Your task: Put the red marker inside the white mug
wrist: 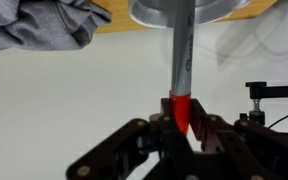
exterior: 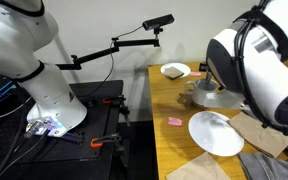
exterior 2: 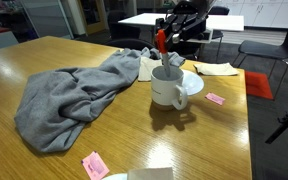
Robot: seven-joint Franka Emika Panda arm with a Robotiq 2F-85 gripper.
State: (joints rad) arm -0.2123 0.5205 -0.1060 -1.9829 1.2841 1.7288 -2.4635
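Note:
In the wrist view my gripper [wrist: 181, 120] is shut on the red end of the red marker [wrist: 181, 70]. Its pale barrel points away from the jaws to the white mug [wrist: 154, 10] at the top edge. In an exterior view the gripper [exterior 2: 162, 42] hangs right over the white mug [exterior 2: 167, 90], which stands upright on the wooden table [exterior 2: 224, 140]. The marker [exterior 2: 161, 40] is held nearly upright, and its pale lower end sits at the mug's mouth. In an exterior view the gripper [exterior: 208, 88] and arm hide part of the mug.
A crumpled grey cloth [exterior 2: 69, 100] lies beside the mug. A large white plate [exterior: 216, 133] and a small white dish with brown contents [exterior: 174, 70] are on the table. Pink squares [exterior 2: 215, 99] [exterior 2: 94, 163] lie on the wood. Papers [exterior 2: 216, 68] lie at the far edge.

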